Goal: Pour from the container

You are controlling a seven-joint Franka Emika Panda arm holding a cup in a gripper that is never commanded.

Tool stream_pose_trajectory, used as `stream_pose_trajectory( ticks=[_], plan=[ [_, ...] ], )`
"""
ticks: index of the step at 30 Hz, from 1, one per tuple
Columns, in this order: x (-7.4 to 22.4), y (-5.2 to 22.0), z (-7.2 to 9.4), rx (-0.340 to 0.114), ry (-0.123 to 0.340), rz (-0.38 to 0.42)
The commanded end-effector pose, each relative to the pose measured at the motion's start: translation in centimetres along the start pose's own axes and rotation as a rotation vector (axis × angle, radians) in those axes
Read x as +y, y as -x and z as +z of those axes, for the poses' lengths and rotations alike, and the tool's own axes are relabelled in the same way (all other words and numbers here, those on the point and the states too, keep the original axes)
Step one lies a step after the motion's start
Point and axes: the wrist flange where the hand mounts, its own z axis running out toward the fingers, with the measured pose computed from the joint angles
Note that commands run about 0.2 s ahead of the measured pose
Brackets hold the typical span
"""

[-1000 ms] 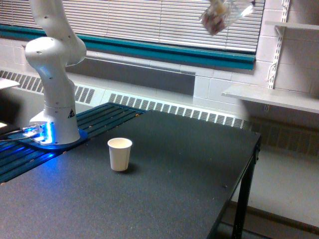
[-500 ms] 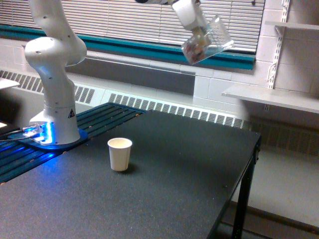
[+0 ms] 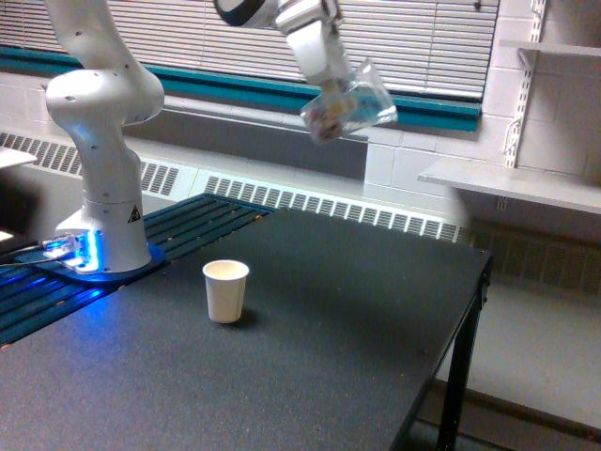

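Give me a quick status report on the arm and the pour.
Gripper shut on the container, held tilted, high above the table. Paper cup upright below, toward the exterior view's left. Nothing between them.

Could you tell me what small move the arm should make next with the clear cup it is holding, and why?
Probably carry the clear plastic cup of pinkish pieces further toward the exterior view's left and lower. It hangs tilted, high above the black table, well off to the right of the white paper cup, so pouring now would likely miss.
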Motion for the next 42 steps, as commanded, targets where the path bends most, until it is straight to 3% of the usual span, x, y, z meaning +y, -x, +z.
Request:
stream_pose_trajectory(
  ticks=[1, 15, 30, 42],
  plan=[
    [0.9, 2.2, 0.8, -0.037, 0.037, -0.042],
    [2.4, 6.1, 1.8, -0.098, 0.118, -0.038],
    [5.1, 11.8, 2.1, -0.123, 0.182, 0.019],
    [7.0, 14.4, 2.0, -0.153, 0.243, 0.036]
  ],
)
